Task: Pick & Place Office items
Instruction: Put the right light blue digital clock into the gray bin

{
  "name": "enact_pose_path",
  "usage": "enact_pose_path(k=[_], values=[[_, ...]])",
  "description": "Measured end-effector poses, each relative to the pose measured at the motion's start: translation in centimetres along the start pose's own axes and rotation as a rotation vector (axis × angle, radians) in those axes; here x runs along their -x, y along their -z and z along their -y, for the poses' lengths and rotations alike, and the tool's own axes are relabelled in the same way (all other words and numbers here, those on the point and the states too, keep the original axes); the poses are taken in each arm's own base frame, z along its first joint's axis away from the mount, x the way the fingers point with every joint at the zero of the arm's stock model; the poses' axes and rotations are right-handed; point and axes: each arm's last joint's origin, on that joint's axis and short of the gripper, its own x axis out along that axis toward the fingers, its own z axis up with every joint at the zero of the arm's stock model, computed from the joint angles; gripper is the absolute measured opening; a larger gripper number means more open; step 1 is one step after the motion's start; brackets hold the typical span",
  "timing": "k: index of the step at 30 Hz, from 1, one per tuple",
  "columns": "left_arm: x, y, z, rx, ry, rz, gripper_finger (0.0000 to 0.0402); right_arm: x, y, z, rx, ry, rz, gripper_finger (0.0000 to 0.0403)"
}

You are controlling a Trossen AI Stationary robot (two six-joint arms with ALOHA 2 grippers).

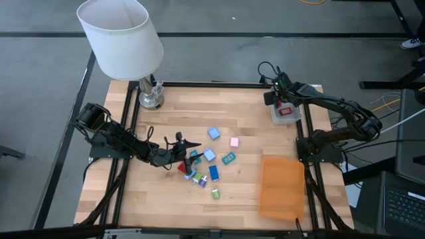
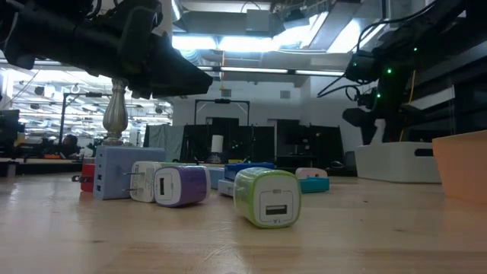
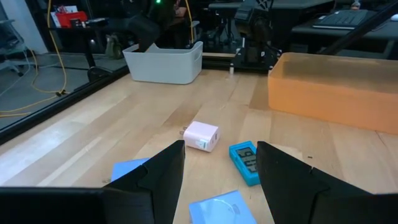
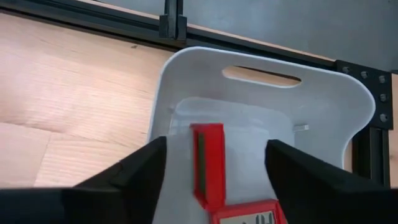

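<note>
Small colourful office items lie scattered mid-table: a blue square [image 1: 214, 133], a pink one [image 1: 234, 142], a teal piece [image 1: 229, 159], a blue rectangle [image 1: 214, 173] and a green bit [image 1: 216, 193]. My left gripper [image 1: 186, 146] hovers open just above the left part of this cluster; past its fingers I see the pink piece [image 3: 201, 135] and the teal piece [image 3: 244, 163]. My right gripper [image 4: 214, 171] stands open over the grey tray [image 4: 174, 81] at the far right. A red piece [image 4: 208, 162] lies in the tray between the fingers, apart from both.
A lamp with a white shade [image 1: 119, 33] stands at the far left corner on a metal base [image 1: 151, 98]. A flat orange container [image 1: 282, 188] sits at the near right. Black frame rails [image 1: 133, 113] border the table. Bare wood lies at the near left.
</note>
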Motion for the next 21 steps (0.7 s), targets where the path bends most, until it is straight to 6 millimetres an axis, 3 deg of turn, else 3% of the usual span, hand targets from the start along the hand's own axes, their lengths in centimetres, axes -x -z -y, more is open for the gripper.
enact_pose_path(k=[6,12,17,21], values=[[0.0,0.0,0.0,-0.006,0.001,0.0,0.0194,1.1,-0.2,-0.1,0.002,-0.031,0.052,0.0272],[0.0,0.0,0.0,-0.009,0.001,-0.001,0.0194,5.8,-0.8,-0.7,0.057,-0.238,0.212,0.0255],[0.0,0.0,0.0,-0.014,0.0,-0.001,0.0194,9.7,0.8,-4.5,0.287,-0.655,0.258,0.0251],[0.0,0.0,0.0,-0.02,-0.001,-0.002,0.0194,12.0,3.7,-8.6,0.554,-0.816,0.345,0.0251]])
